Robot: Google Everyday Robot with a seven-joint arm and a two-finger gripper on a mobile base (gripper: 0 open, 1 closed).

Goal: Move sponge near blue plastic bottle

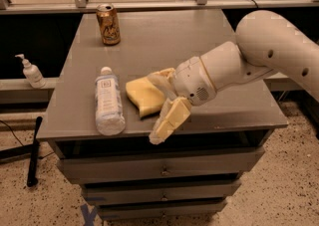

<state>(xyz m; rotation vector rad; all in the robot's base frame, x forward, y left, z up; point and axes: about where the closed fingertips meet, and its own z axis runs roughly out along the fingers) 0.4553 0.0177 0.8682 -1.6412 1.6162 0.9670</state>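
Observation:
The pale yellow sponge (pixel 141 95) rests on the grey table (pixel 199 36), near the front edge. It lies just right of the blue plastic bottle (pixel 108 101), with a small gap between them. The bottle is blue with a white cap and lies on its side, cap pointing away. My gripper (pixel 153 108) reaches in from the right. Its cream-yellow fingers (pixel 169 119) sit on either side of the sponge, one behind it and one in front. The front finger hangs over the table's front edge.
A gold drink can (pixel 108 24) stands at the table's back left. A small white pump dispenser (pixel 31 72) stands on a ledge left of the table. Drawers (pixel 159 170) sit below the tabletop. A black pole (pixel 34 150) leans on the floor at the left.

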